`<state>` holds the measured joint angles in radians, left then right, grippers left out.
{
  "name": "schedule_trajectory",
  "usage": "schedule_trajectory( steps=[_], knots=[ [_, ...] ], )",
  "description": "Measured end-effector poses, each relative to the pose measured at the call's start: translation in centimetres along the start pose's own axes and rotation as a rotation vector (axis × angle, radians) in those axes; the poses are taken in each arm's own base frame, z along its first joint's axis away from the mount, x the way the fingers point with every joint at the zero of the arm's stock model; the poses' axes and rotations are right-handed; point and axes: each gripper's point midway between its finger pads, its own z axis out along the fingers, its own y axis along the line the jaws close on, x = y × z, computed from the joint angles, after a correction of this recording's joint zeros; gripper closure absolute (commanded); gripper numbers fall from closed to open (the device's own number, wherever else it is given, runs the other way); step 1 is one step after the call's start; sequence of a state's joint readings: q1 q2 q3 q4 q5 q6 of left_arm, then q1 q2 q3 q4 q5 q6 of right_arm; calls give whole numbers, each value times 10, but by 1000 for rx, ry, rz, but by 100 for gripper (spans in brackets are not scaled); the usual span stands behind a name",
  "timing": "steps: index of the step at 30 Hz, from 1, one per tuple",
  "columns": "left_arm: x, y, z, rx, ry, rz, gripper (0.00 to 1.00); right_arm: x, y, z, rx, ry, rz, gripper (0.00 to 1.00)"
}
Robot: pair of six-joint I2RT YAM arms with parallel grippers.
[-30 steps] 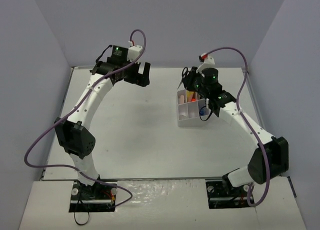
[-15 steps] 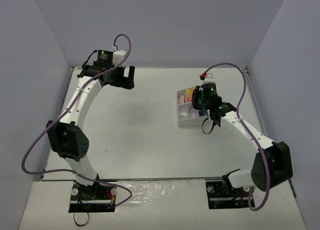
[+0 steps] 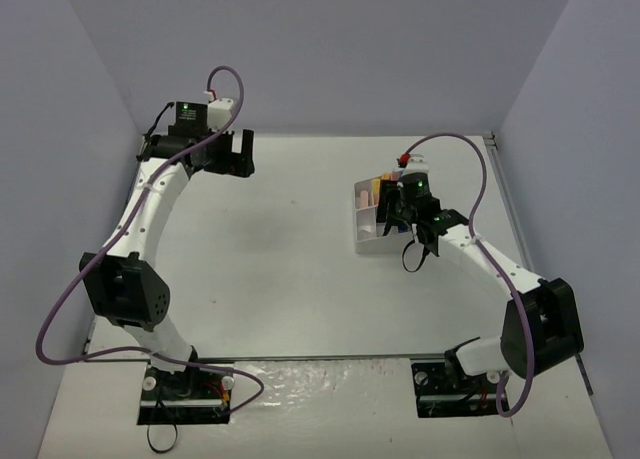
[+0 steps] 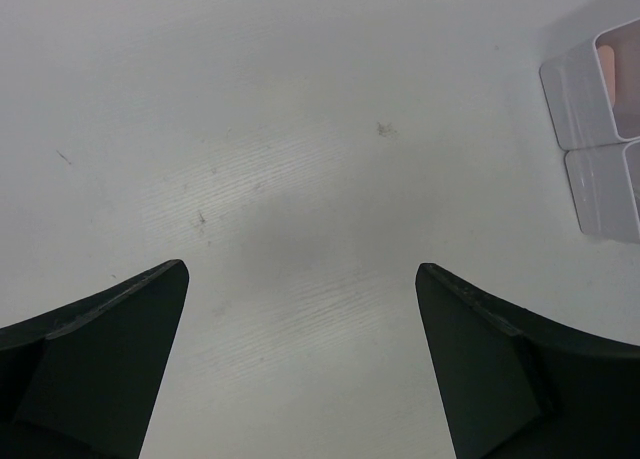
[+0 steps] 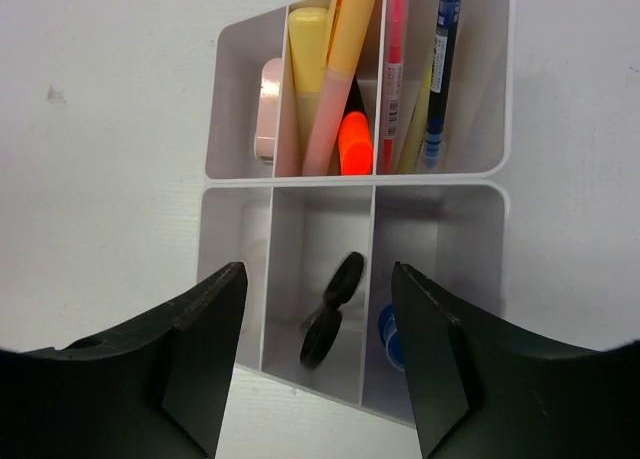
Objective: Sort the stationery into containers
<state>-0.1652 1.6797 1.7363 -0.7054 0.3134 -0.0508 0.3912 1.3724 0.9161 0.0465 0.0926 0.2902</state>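
The white organiser tray (image 5: 240, 99) lies right under my right gripper (image 5: 318, 274), which is open with nothing between its fingers. The black-handled scissors (image 5: 333, 309) stand slanted and slightly blurred in the middle near compartment, free of both fingers. A blue-capped bottle (image 5: 390, 339) sits in the compartment to their right. The far compartments hold a pink eraser (image 5: 268, 109), yellow and orange highlighters (image 5: 345, 49) and thin pens (image 5: 445, 59). From above, the right gripper (image 3: 400, 214) hangs over the tray (image 3: 362, 241). My left gripper (image 4: 300, 269) is open above bare table, far to the tray's left.
The tray's corner (image 4: 600, 129) shows at the right edge of the left wrist view. The left gripper (image 3: 238, 155) hovers near the table's far left corner. Grey walls close in the table on three sides. A purple cable (image 3: 470, 204) loops beside the right arm.
My right gripper came down over the tray and opened, letting go of the scissors into the middle near compartment. The left arm swung further left.
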Motion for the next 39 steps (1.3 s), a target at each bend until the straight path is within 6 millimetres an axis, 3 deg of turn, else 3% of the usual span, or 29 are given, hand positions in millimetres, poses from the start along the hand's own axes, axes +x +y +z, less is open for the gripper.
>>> schedule_trajectory(
  steps=[5, 7, 11, 15, 19, 22, 24, 28, 32, 39],
  knots=[
    [0, 11, -2, -19, -4, -10, 3, -3, -1, -1, 6, -5, 4, 20],
    [5, 17, -1, -35, 4, -13, 3, -13, -3, -5, 6, -16, 9, 12],
    [18, 34, -2, -95, 31, -12, 3, -70, -17, -21, 13, -113, 55, 5],
    [25, 50, -10, -152, 36, 0, 3, -139, -71, -45, 80, -246, 138, 0],
    [24, 70, -27, -211, 1, -6, 3, -165, -136, -56, 166, -279, 224, 0],
    [34, 90, -42, -265, -6, -37, 3, -151, -178, -41, 249, -225, 290, 0],
    [44, 104, -50, -305, -2, -59, 3, -130, -192, -27, 286, -152, 329, 0],
    [70, 123, -54, -359, 28, -92, 3, -100, -203, -10, 341, -51, 382, 0],
    [98, 125, -50, -363, 80, -114, 3, -97, -207, -11, 374, -49, 407, 0],
    [104, 130, -53, -367, 80, -133, 3, -98, -210, -12, 394, -56, 423, 0]
  ],
)
